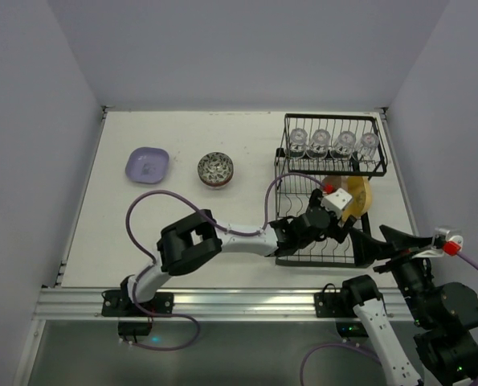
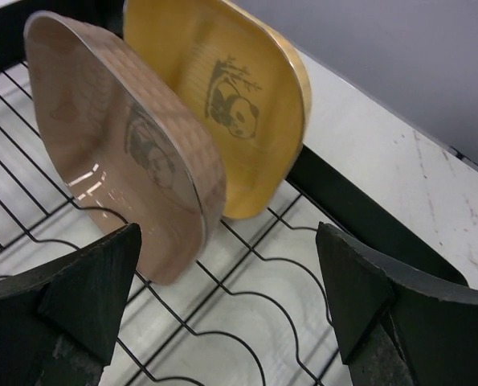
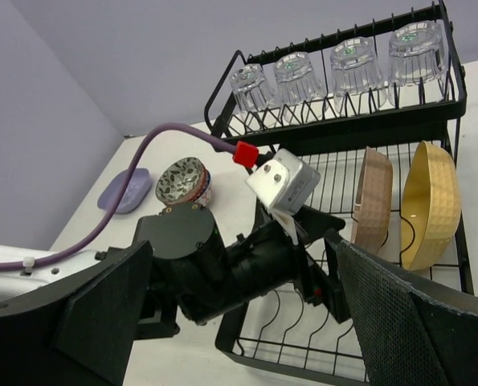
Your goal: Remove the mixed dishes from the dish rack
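The black wire dish rack (image 1: 319,260) stands at the right of the table. Several clear glasses (image 1: 332,143) sit upside down on its upper shelf. A brown plate (image 2: 118,153) and a yellow panda plate (image 2: 230,104) stand on edge in the lower slots. My left gripper (image 1: 341,229) is open and empty inside the lower tier, just in front of the brown plate, jaws wide apart (image 2: 226,301). My right gripper (image 1: 381,244) is open and empty, above the rack's near right corner. A lavender plate (image 1: 147,164) and a patterned bowl (image 1: 215,169) sit on the table.
In the right wrist view, the left arm's wrist (image 3: 247,257) lies over the rack's lower tier (image 3: 303,366), with plates (image 3: 373,201) to its right. White walls enclose the table on three sides. A purple cable (image 1: 154,201) loops over the table left of the rack.
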You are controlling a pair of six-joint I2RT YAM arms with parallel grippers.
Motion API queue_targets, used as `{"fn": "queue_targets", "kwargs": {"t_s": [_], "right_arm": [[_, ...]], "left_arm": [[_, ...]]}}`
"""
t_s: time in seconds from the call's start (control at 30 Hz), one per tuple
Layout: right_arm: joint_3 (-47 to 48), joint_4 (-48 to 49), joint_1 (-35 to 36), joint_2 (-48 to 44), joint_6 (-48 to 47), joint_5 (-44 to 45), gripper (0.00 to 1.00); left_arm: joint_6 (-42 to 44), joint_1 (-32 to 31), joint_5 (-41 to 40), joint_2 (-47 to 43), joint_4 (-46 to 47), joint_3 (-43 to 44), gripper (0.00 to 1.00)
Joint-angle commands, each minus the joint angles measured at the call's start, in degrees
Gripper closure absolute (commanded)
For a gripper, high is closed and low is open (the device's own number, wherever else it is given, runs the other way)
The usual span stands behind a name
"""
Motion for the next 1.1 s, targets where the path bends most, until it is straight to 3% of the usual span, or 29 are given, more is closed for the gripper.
{"fn": "queue_targets", "kwargs": {"t_s": [0.0,0.23,0.33,0.5,0.53,0.57,0.73,0.9,1.07], "right_arm": [[1.6,-0.3,0.0,-0.1,-1.7,-1.3,0.01],[1.7,-0.1,0.0,0.0,-1.9,-3.0,0.01],[1.6,-0.1,0.1,0.2,-1.9,-3.3,0.01],[1.5,-0.1,0.0,-0.1,-2.2,-3.3,0.01],[1.4,0.0,0.0,-0.1,-2.2,-3.4,0.01],[1.4,0.0,0.0,0.0,-2.2,-3.7,0.01],[1.4,-0.2,0.0,-0.2,-2.1,-3.9,0.01],[1.8,-0.6,0.0,-0.3,-2.4,-3.7,0.01],[2.0,-0.9,0.1,-0.5,-2.6,-3.6,0.01]], "left_arm": [[4.0,2.1,-2.5,1.9,0.4,4.7,0.06],[4.2,5.2,4.5,5.6,-0.6,8.0,0.07],[3.5,6.8,9.4,7.7,-3.3,11.2,0.13],[3.0,7.1,13.5,5.8,1.0,7.5,0.38],[2.9,7.0,13.6,5.8,1.0,7.4,0.54],[2.8,7.0,13.9,5.9,0.9,7.5,0.6],[1.8,7.0,14.9,6.5,0.8,8.4,0.82],[0.3,7.0,14.9,7.3,0.9,9.7,0.99],[-2.4,6.9,14.6,7.2,2.4,9.6,1.0]]}}
